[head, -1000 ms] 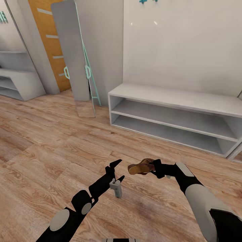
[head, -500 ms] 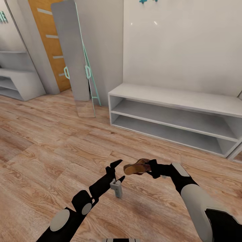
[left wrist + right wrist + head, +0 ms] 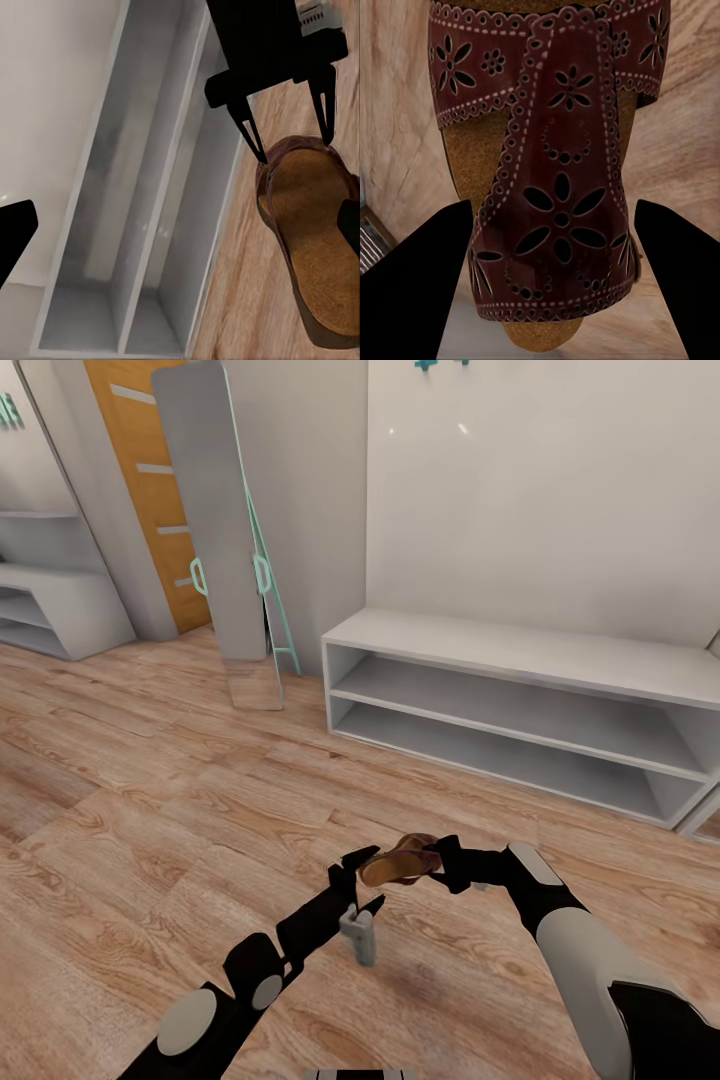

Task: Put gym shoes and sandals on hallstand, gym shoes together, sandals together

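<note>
While the right tool (image 3: pixel 437 857) grips one sandal (image 3: pixel 398 860) above the corridor floor (image 3: pixel 150 780), the left tool (image 3: pixel 362 880), jaws apart, has moved closer to it (perhaps a handover), well before the hallstand (image 3: pixel 520 650).

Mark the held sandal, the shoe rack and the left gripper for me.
sandal (image 3: pixel 398 861), head view, tan insole.
shoe rack (image 3: pixel 520 652), head view, bare flat top.
left gripper (image 3: pixel 366 880), head view, midway between fingertips.

A home corridor is shown. A low white shoe rack (image 3: pixel 520 705) is set against the wall on wood-plank floor (image 3: pixel 150 800). A leaning mirror (image 3: pixel 215 520) and an orange door (image 3: pixel 140 470) are seen nearby.
</note>
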Robot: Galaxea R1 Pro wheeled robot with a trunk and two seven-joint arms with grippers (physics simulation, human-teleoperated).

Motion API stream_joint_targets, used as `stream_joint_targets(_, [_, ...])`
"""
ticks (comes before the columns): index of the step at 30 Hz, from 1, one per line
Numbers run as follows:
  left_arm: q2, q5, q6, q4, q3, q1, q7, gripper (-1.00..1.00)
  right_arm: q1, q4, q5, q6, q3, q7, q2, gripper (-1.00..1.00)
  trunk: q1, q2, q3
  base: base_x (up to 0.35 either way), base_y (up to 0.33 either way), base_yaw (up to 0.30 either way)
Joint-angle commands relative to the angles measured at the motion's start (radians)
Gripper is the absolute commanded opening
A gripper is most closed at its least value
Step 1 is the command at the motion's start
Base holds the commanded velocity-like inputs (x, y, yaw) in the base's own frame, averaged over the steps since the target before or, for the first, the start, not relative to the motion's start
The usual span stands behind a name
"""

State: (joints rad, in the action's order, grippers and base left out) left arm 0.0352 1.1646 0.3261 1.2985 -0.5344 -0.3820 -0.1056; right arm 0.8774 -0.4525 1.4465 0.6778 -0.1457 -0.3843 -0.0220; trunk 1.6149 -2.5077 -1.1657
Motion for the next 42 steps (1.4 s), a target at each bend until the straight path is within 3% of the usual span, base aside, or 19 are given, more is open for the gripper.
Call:
stream_joint_targets(1, [0.0, 0.0, 0.0, 0.0, 0.0, 0.0, 0.0, 1.0, 0.0, 0.0, 0.0, 0.0, 0.0, 0.0, 0.0, -1.0, 0.0, 0.0, 0.0, 0.0, 0.0, 0.0])
stream_joint_targets(7, [0.0, -0.004, -0.018, -0.001, -0.055, 0.0, 0.0, 1.0, 0.0, 0.0, 0.0, 0.006, 0.0, 0.001, 0.0, -1.0, 0.0, 0.0, 0.0, 0.0, 0.0, 0.0])
stream_joint_targets(9, [-0.001, -0.024, -0.028, -0.001, -0.075, 0.0, 0.0, 1.0, 0.0, 0.0, 0.0, 0.007, 0.0, 0.001, 0.0, -1.0, 0.0, 0.0, 0.0, 0.0, 0.0, 0.0])
stream_joint_targets(11, [0.0, -0.146, -0.037, -0.009, -0.125, 0.0, 0.0, 1.0, 0.0, 0.0, 0.0, 0.008, 0.0, 0.001, 0.0, -1.0, 0.0, 0.0, 0.0, 0.0, 0.0, 0.0])
stream_joint_targets(12, [0.001, -0.176, -0.039, -0.013, -0.132, 0.0, 0.0, 1.0, 0.0, 0.0, 0.0, 0.008, 0.0, 0.001, 0.0, -1.0, 0.0, 0.0, 0.0, 0.0, 0.0, 0.0])
stream_joint_targets(15, [0.003, -0.242, -0.044, -0.027, -0.144, 0.0, 0.0, 1.0, 0.0, 0.0, 0.0, 0.008, 0.0, 0.001, -0.001, -1.0, 0.0, 0.0, 0.0, 0.0, 0.0, 0.0])
stream_joint_targets(18, [0.005, -0.275, -0.047, -0.035, -0.149, 0.0, 0.001, 1.0, 0.0, 0.0, 0.0, 0.008, 0.0, 0.001, -0.001, -1.0, 0.0, 0.0, 0.0, 0.0, 0.0, 0.0])
stream_joint_targets(26, [0.01, -0.302, -0.049, -0.039, -0.147, 0.0, 0.002, 1.0, 0.0, 0.0, 0.0, 0.008, 0.0, 0.001, 0.0, -1.0, 0.0, 0.0, 0.0, 0.0, 0.0, 0.0])
stream_joint_targets(36, [0.025, -0.303, -0.051, -0.009, -0.142, 0.0, 0.003, 1.0, 0.0, 0.0, 0.0, 0.008, 0.0, 0.001, -0.001, -1.0, 0.0, 0.0, 0.0, 0.0, 0.0, 0.0])
stream_joint_targets(42, [0.042, -0.29, -0.051, 0.059, -0.072, 0.0, 0.001, 1.0, 0.0, 0.0, 0.0, 0.008, 0.0, 0.001, -0.001, -1.0, 0.0, 0.0, 0.0, 0.0, 0.0, 0.0])
